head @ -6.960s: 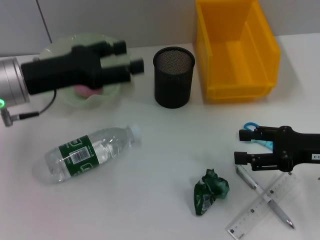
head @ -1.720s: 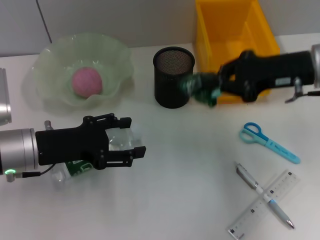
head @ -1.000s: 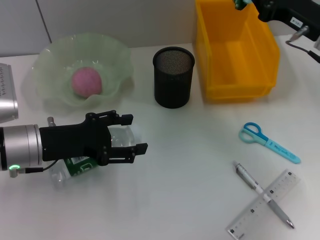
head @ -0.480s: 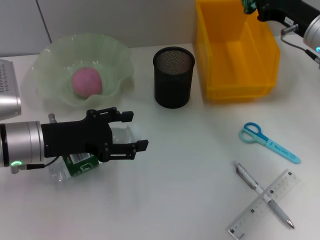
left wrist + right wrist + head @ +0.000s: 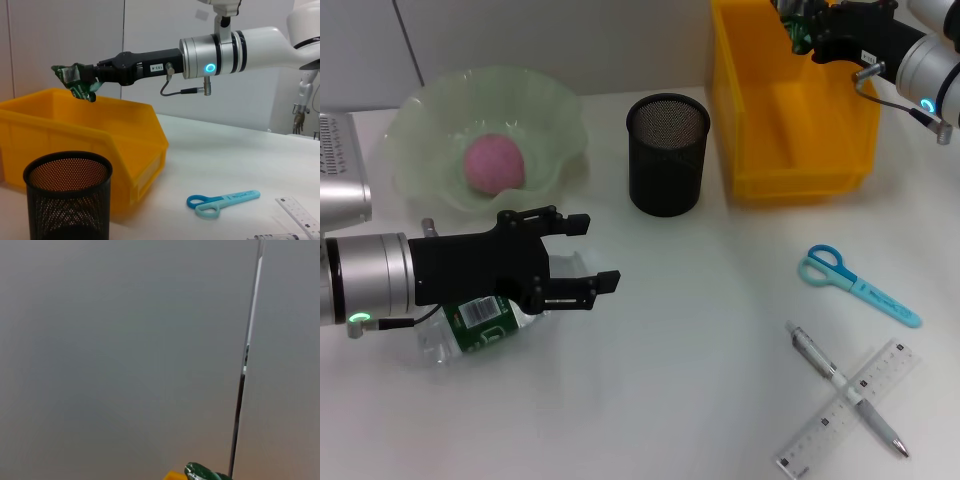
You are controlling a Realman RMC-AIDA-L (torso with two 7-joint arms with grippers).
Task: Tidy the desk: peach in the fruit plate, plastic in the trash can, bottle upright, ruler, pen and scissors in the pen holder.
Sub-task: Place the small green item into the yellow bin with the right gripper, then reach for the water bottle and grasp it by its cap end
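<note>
My right gripper [image 5: 808, 24] is shut on the crumpled green plastic [image 5: 798, 32], held in the air above the back of the yellow trash can [image 5: 800, 182]. The left wrist view shows the same plastic [image 5: 74, 82] hanging over the trash can's [image 5: 75, 127] rim. My left gripper [image 5: 588, 252] is open, low over the clear bottle [image 5: 472, 324], which lies on its side and is mostly hidden by the gripper. The pink peach [image 5: 495, 163] sits in the pale green fruit plate [image 5: 555, 120]. Scissors [image 5: 857, 284], pen [image 5: 843, 384] and ruler [image 5: 850, 402] lie at the front right. The black mesh pen holder [image 5: 667, 155] is upright.
The pen crosses over the ruler near the table's front right edge. The pen holder [image 5: 67, 197] stands close beside the trash can, with the blue scissors [image 5: 220, 202] on the white table in front of it and to the right. A grey wall runs along the back.
My right gripper carried the plastic from the table up and over the trash can. My left gripper left the fruit plate and came down over the lying bottle.
</note>
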